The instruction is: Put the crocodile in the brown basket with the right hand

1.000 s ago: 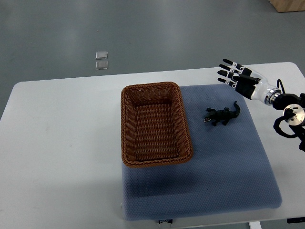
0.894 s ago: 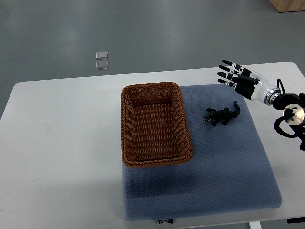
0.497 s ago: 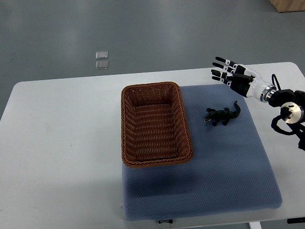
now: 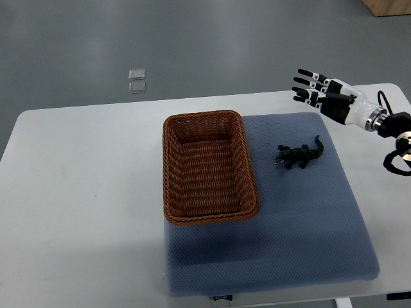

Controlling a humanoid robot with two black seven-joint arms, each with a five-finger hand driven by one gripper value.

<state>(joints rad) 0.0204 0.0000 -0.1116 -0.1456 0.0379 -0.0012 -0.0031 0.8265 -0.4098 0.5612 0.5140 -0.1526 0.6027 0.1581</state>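
While its arm reaches in from the right edge, the robot's black-and-white right hand point(image 4: 329, 101) hovers by the far right corner of the thick blue textured foam pad point(image 4: 302, 244). Its fingers point(image 4: 304, 89) are spread and stretched out straight toward the left, with nothing in their grasp. Just below and a little left of the fingertips, nearer the camera, the small dark plastic toy crocodile point(image 4: 299, 154) lies flat on the pad, clear of the hand. Its tail curls up on the side nearest the hand, and its head points away from the hand, toward the brown rectangular woven wicker basket point(image 4: 168, 173). That basket sits well to the left of the hand, past the crocodile, on the left part of the pad, its long sides running away from the camera. Crocodile and basket are near each other but apart, a strip of blue pad between them. Under the pad is the white round-cornered tabletop point(image 4: 77, 192), which stretches far off to the left of the hand. Beyond the table's far edge, on the grey floor point(image 4: 225, 45) and far to the left of the hand, two small clear square pieces point(image 4: 137, 81) lie one just behind the other. Behind the hand, at the top right corner of the view, part of a light wooden object point(image 4: 388, 6) shows, cut off by the edge
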